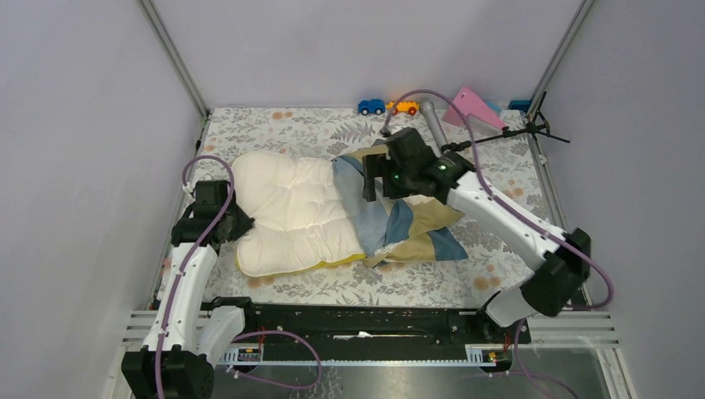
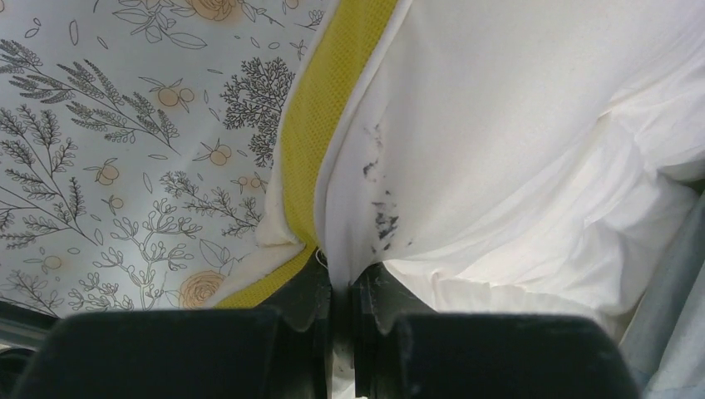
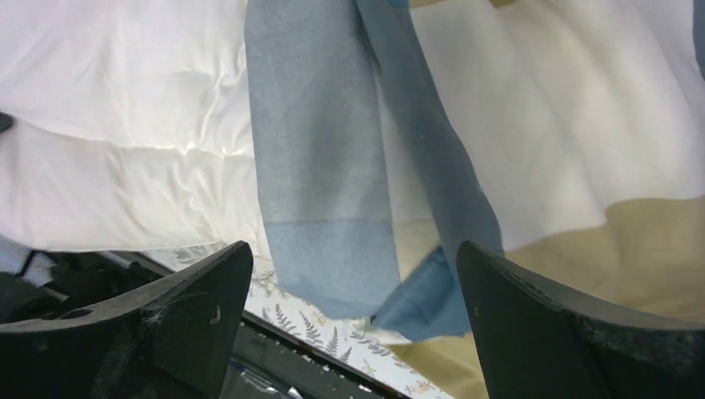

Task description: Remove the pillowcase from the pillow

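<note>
The cream-white quilted pillow [image 1: 291,212] lies mid-table, its left two thirds bare, with yellow trim [image 2: 320,125] along its edge. The patchwork pillowcase [image 1: 411,229] in blue, tan and cream is bunched over its right end. My left gripper [image 1: 226,209] is shut on the pillow's left edge; in the left wrist view its jaws [image 2: 341,278] pinch white fabric beside the trim. My right gripper [image 1: 374,179] hovers open over the pillowcase; in the right wrist view [image 3: 353,258] blue strips of the pillowcase [image 3: 320,191] hang between its spread fingers, untouched.
The table wears a grey floral covering [image 1: 274,125]. At the back edge sit a blue toy car [image 1: 371,106], an orange toy car [image 1: 406,106], a grey cylinder [image 1: 432,120] and a pink wedge [image 1: 474,108]. A black stand [image 1: 536,129] is at the back right.
</note>
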`<action>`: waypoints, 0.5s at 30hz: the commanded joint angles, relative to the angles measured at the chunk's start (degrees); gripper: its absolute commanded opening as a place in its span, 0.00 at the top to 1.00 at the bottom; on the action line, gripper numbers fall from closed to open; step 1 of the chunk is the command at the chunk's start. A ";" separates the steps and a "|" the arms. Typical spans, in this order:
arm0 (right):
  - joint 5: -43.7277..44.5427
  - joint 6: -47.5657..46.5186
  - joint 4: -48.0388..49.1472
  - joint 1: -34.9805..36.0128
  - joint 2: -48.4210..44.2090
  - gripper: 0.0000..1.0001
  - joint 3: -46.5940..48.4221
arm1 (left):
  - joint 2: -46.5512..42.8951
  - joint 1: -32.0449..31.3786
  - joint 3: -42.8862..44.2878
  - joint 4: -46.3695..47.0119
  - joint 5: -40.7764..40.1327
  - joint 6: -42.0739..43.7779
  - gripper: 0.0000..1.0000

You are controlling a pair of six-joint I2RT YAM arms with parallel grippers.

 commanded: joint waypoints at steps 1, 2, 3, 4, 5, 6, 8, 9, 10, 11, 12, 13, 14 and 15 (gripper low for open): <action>11.82 -2.70 -8.08 4.60 10.54 0.00 8.29 | -1.70 0.11 0.67 5.07 2.63 0.98 1.00; 14.91 -3.16 -10.64 5.29 12.97 0.00 10.06 | -1.78 0.07 0.74 4.66 2.54 1.20 1.00; 17.39 -3.56 -12.67 5.48 15.36 0.00 11.36 | -1.89 0.06 0.83 4.22 2.25 1.50 1.00; 20.45 -3.46 -14.48 5.51 17.69 0.00 12.30 | -1.99 0.10 0.91 3.75 1.71 1.83 1.00; 23.07 -3.55 -15.49 5.45 18.90 0.00 12.55 | -2.14 0.11 1.01 3.25 1.15 2.11 1.00; 25.39 -4.04 -15.71 5.45 19.74 0.00 12.17 | -2.30 0.07 1.17 2.71 0.59 2.40 1.00; 29.18 -4.44 -15.48 4.89 20.73 0.03 10.38 | -2.42 0.13 1.54 1.61 -0.89 2.62 1.00; 30.53 -4.18 -15.46 4.11 20.86 0.15 9.34 | -2.49 0.14 1.90 1.04 -1.84 2.65 1.00; 31.31 -3.56 -15.43 2.80 20.55 0.31 8.37 | -2.36 0.07 2.28 0.42 -2.92 2.67 1.00; 31.87 -2.61 -15.27 1.29 19.64 0.48 7.13 | -2.30 0.09 2.71 -0.24 -4.13 2.75 1.00; 31.88 -1.67 -14.70 -0.76 18.33 0.65 5.68 | -2.13 0.07 3.27 -1.24 -6.19 2.24 1.00; 31.83 -0.73 -13.97 -3.03 16.44 0.79 4.14 | -1.98 0.02 3.80 -2.44 -8.58 1.12 1.00; 31.97 0.73 -13.21 -5.51 14.41 0.91 1.75 | -1.74 0.06 4.40 -3.61 -11.25 -0.17 1.00; 32.12 2.01 -12.76 -8.49 12.47 0.98 0.09 | -1.39 0.06 5.06 -4.69 -13.87 -1.24 1.00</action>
